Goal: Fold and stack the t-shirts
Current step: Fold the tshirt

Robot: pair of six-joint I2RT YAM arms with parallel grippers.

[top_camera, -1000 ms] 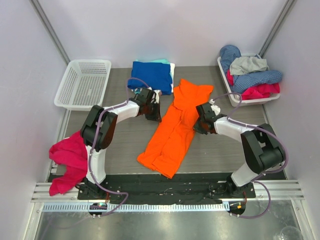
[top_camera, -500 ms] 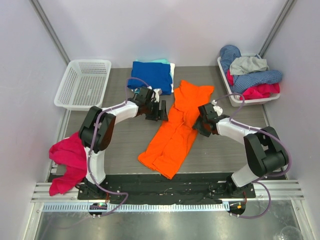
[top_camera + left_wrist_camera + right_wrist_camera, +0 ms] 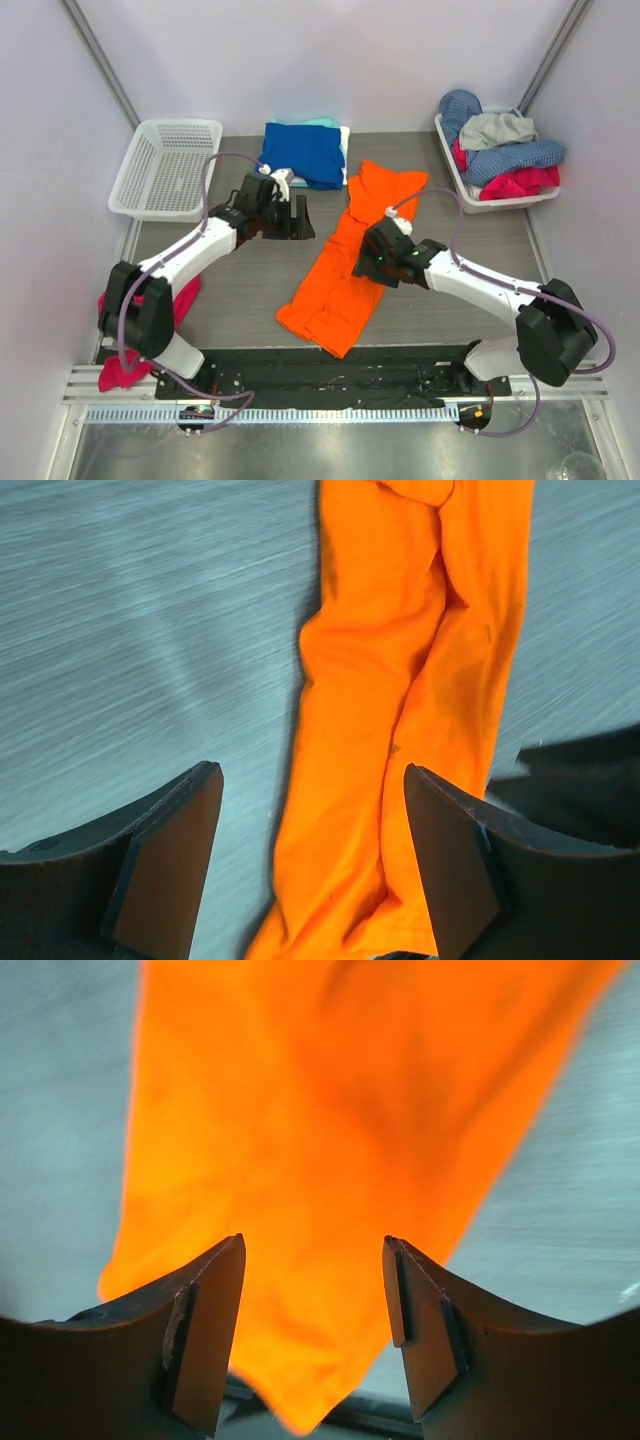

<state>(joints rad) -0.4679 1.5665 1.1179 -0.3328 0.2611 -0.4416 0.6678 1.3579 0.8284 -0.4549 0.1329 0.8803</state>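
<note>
The bright orange t-shirt (image 3: 350, 260) lies on the table as a long narrow strip, its sides folded in, running diagonally from far right to near left. My left gripper (image 3: 292, 222) is open just left of the strip's upper half; in the left wrist view the orange t-shirt (image 3: 400, 720) lies flat below and beyond the left gripper (image 3: 310, 775). The right gripper (image 3: 372, 262) hovers open over the strip's middle. Under the right gripper (image 3: 313, 1245) the orange t-shirt (image 3: 330, 1110) shows, with nothing pinched. A folded royal blue t-shirt (image 3: 305, 150) tops a pile at the back, teal and white edges showing.
A white mesh basket (image 3: 165, 165) stands at the back left. A white tray (image 3: 470, 195) at the back right holds a heap of mixed clothes. A pink cloth (image 3: 125, 330) hangs off the table's left edge by the left arm's base.
Both grippers have gone from shut to open. The left gripper pulled back to the left, off the orange t-shirt. The right gripper moved left and nearer, over the strip's middle.
</note>
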